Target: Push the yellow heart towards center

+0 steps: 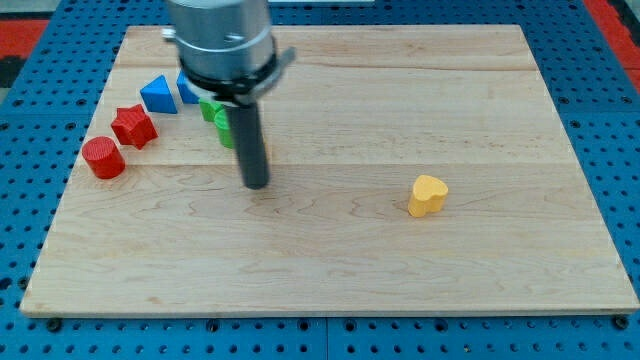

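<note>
The yellow heart [428, 195] lies on the wooden board [330, 250], right of the middle. My tip [257, 184] rests on the board left of the middle, well apart from the heart and to its left. The dark rod rises from the tip to the arm's grey body at the view's top.
At the view's upper left lie a red cylinder [103, 158], a red star-like block [133, 126], a blue triangle [157, 94], a second blue block [189, 90] partly hidden by the arm, and green blocks [221, 124] just behind the rod. The board sits on a blue pegboard [30, 190].
</note>
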{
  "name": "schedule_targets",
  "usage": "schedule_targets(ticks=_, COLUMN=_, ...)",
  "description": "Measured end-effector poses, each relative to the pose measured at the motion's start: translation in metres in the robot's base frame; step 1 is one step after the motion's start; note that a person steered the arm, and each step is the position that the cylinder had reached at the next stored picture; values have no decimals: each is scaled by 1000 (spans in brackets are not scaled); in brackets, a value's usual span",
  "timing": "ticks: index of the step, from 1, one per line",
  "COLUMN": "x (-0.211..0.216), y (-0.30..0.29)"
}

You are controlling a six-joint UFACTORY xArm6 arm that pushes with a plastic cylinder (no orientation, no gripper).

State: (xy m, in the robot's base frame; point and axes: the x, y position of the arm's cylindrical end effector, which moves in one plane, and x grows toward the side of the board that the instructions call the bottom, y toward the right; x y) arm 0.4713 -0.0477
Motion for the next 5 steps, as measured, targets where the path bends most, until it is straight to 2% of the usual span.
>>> schedule_targets(ticks=1, x=-46, y=90)
schedule_targets(ticks=2, x=-63, y=180)
schedule_targets(ticks=3, x=5, y=230)
schedule_targets(ticks=4, x=66, y=233)
schedule_targets(ticks=5, x=78, y=194)
